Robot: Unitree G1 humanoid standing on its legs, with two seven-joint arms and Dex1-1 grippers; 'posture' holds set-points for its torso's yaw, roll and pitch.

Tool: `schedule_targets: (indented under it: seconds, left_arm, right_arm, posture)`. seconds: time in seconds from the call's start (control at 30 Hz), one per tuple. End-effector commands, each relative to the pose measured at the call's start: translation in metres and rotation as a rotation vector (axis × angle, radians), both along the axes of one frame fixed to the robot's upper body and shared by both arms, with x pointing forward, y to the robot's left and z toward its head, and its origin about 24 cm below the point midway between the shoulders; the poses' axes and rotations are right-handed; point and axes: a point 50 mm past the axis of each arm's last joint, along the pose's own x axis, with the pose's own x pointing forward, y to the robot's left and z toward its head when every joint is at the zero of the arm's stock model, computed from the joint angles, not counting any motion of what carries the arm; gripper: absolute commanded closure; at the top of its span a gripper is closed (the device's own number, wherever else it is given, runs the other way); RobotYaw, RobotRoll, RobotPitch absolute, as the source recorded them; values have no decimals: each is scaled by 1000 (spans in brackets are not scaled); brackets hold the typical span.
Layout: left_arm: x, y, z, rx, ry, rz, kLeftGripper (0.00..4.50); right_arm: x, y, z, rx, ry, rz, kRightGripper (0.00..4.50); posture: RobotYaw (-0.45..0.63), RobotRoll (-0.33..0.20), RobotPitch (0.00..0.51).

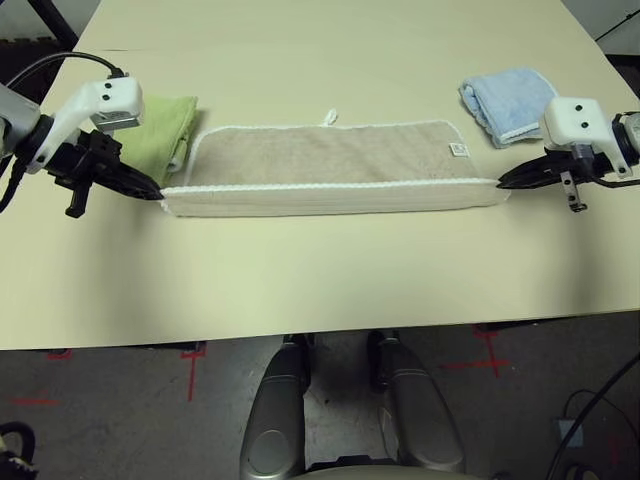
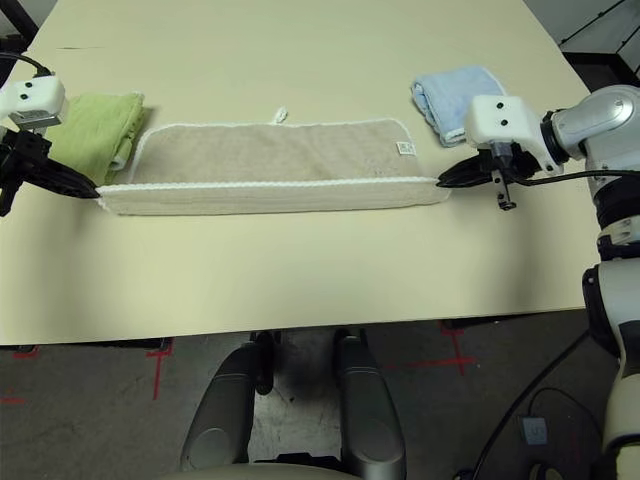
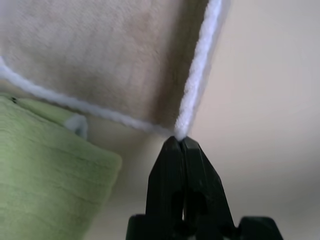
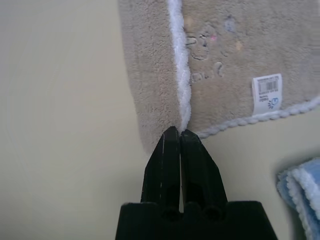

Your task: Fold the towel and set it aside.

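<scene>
The towel [image 1: 330, 170] lies stretched lengthwise across the table [image 1: 320, 290], partway through its first fold, between the two grippers. The left gripper [image 1: 152, 190] pinches its left-hand white edging; the right gripper [image 1: 506, 180] pinches the right end. A white barcode tag [image 4: 266, 93] shows, its print unreadable. Three towels: beige, one green towel [image 1: 160, 135], one blue towel [image 1: 505, 100].

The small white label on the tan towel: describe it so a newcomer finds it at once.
Start at the beige table and the long tan towel lying across its middle. Go to the towel's end nearest the light blue towel. The label is a small white rectangle printed with a barcode, lying flat on the cloth, unlike the white loop sticking out from the far edge.
</scene>
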Motion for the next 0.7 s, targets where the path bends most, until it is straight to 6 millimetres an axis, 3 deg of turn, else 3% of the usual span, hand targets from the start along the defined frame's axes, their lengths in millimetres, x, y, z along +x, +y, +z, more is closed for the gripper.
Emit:
schedule_targets:
  seconds: [0.03,0.3,0.7]
  left_arm:
    - [-1,12,6,13,-22,73,4455]
    - [7,5,10,3,-46,86,4455]
    - [21,-4,19,3,-214,144,4455]
  right_arm:
    - [-2,-18,-2,-21,-4,-108,4500]
    - [12,-8,0,63,-186,-178,4500]
    - [23,7,2,99,-248,-198,4500]
  posture:
    - [11,0,279]
    - [-2,0,281]
    - [4,0,281]
